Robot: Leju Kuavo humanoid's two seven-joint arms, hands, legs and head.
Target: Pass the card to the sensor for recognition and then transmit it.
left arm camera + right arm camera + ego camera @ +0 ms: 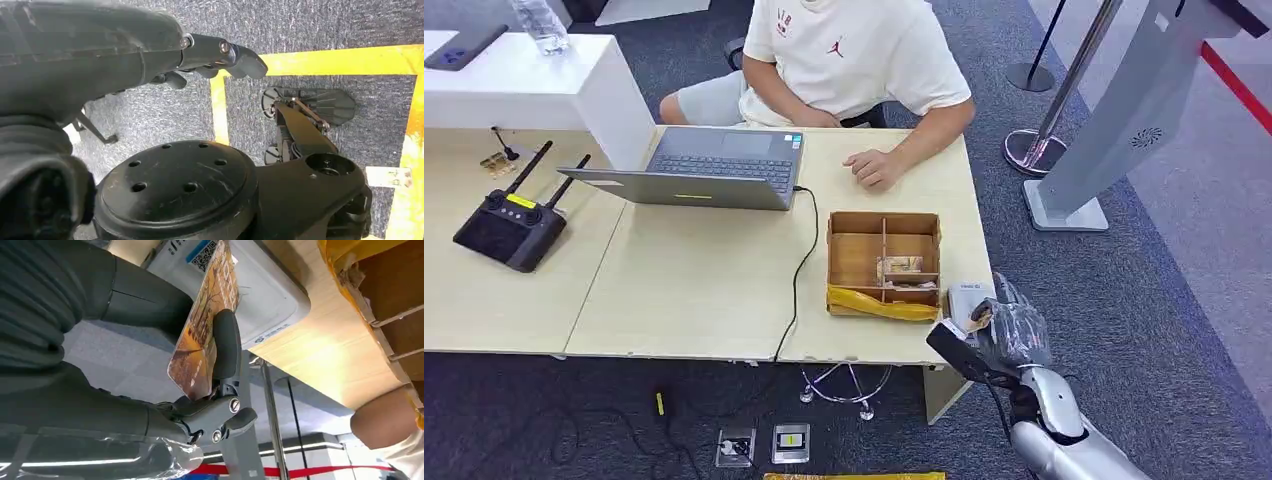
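Pinching the card (pixel 202 335) between thumb and fingers, the right hand (pixel 1004 330) is hovering at the near right corner of the table (pixel 704 290), right over the white sensor (pixel 967 297). From the wrist camera the card is sitting edge-on and tilted, its far end touching or nearly touching the sensor's top, so I'd say it's mid-scan right now.

My take on doing this bit well: the card face should be getting flatter against the reader rather than standing on its edge, and the grip is looking pretty shallow, just one dark finger (pixel 226 345) pressing on the printed side, so any twisting should be slow or it's going to slide out. Holding it steady there a moment before handing it over seems smart.

The right arm is coming up from below the table edge, wrist bent in toward the table. The wooden box (pixel 884 262) with dividers is sitting just beside the sensor, and the person (pixel 854 55) who'd probably be taking the card is sitting at the far side, one hand (pixel 874 168) resting on the table by the laptop (pixel 699 168).

The left hand (pixel 220 57) is hanging down over the floor with nothing in it, fingers loosely curled.
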